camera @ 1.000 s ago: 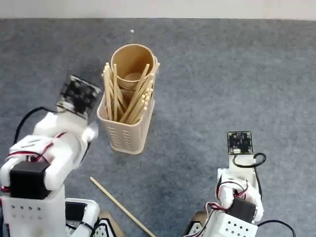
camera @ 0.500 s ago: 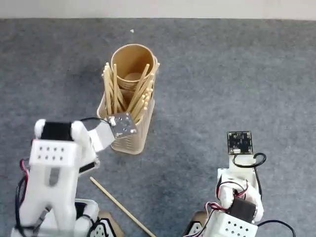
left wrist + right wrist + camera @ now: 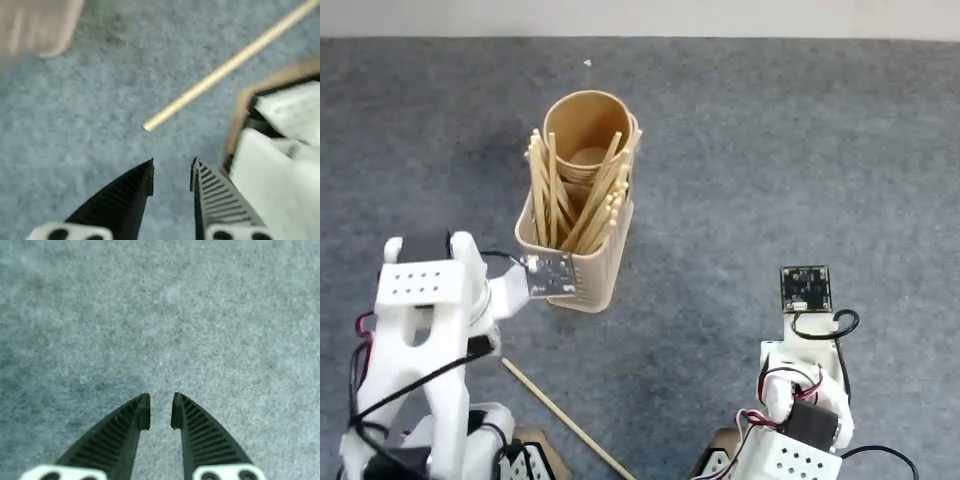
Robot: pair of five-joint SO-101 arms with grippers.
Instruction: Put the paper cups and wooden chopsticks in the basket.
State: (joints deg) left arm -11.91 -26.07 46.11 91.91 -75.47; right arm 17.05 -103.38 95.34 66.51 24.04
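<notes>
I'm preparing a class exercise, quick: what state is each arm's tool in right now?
Left tool: slightly open, holding nothing; a loose chopstick lies just beyond it.
Right tool: narrowly open, holding nothing.

Grey carpeted table (image 3: 770, 150) w/ basket (image 3: 590, 285) & one loose chopstick (image 3: 565, 417).

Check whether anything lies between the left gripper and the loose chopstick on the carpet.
Nothing visible does. In the left wrist view, only bare carpet separates the left gripper, jaws open, from the near end of the chopstick, which lies flat ahead of the jaws.
</notes>
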